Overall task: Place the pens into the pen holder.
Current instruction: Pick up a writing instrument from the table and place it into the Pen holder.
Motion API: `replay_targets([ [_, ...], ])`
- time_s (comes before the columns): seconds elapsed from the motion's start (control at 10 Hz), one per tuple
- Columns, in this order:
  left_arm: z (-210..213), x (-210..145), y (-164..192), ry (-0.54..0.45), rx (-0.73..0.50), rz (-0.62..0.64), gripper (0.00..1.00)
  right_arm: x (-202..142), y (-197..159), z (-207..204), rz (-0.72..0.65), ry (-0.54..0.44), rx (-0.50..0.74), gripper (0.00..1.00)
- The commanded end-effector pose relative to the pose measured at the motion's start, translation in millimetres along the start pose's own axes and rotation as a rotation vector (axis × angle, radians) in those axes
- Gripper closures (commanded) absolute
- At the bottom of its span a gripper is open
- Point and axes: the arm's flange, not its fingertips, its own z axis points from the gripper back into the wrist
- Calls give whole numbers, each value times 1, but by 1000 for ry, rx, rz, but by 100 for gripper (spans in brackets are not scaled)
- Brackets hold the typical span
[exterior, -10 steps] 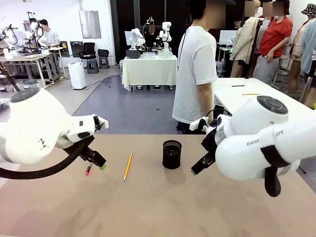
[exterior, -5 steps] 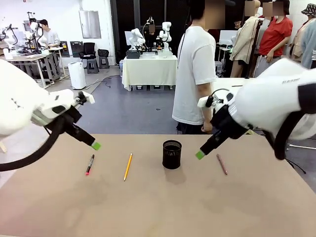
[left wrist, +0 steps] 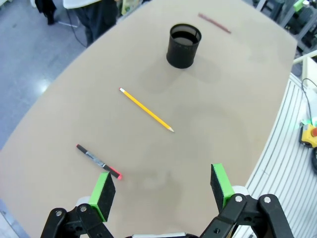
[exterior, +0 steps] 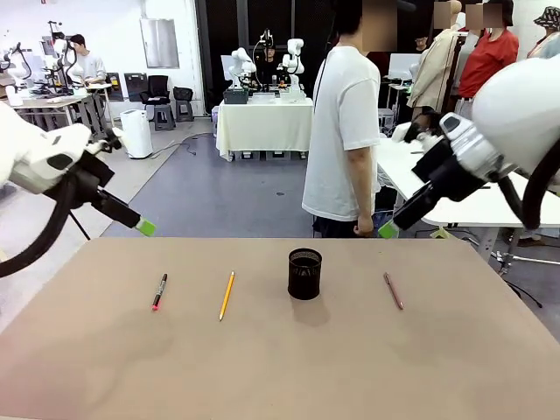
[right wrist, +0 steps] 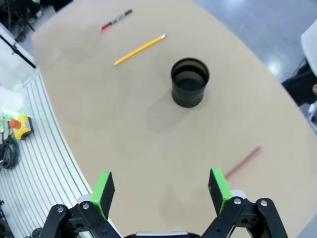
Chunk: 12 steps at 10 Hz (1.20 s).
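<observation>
1. A light brown desk (exterior: 280, 376) stands in a busy lab hall. A person (exterior: 344, 131) in a white shirt stands at its far edge and takes no visible part.
2. The pen holder (exterior: 304, 274) stands upright near the middle of the desk. Seen from above it looks empty, though the dark mesh makes this hard to confirm.
3. Three items lie flat on the desk, all apart from the holder. The black marker (exterior: 159, 291) is farthest to the robot's left, and the pencil (exterior: 227, 295) lies between it and the holder. The brownish-pink pen (exterior: 393, 290) lies on the holder's right.
4. The left tool (left wrist: 162, 191) hangs high above the left side of the desk, jaws spread wide, holding nothing.
5. The right tool (right wrist: 161, 188) hangs high over the right side, likewise wide apart and empty.
6. Judged from this, the task is at its start. Nothing sits in the holder and nothing is gripped. All three visible items are left to pick up and drop in.
</observation>
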Motion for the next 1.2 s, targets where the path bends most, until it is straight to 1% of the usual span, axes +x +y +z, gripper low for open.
replay_targets([
  [0.0,20,5,8,-28,-1,-37,0,-2,-13,19,-9,-102,46,0],
  [0.2,45,15,15,-56,31,-50,0,-2,-22,43,-11,-148,50,0],
  [0.5,72,26,23,-84,64,-42,0,3,-31,73,-9,-131,55,0],
  [0.8,86,33,22,-74,61,-29,0,9,-40,92,-23,-120,73,0],
  [1.1,92,34,18,-79,78,-30,0,11,-52,108,-39,-123,58,0],
])
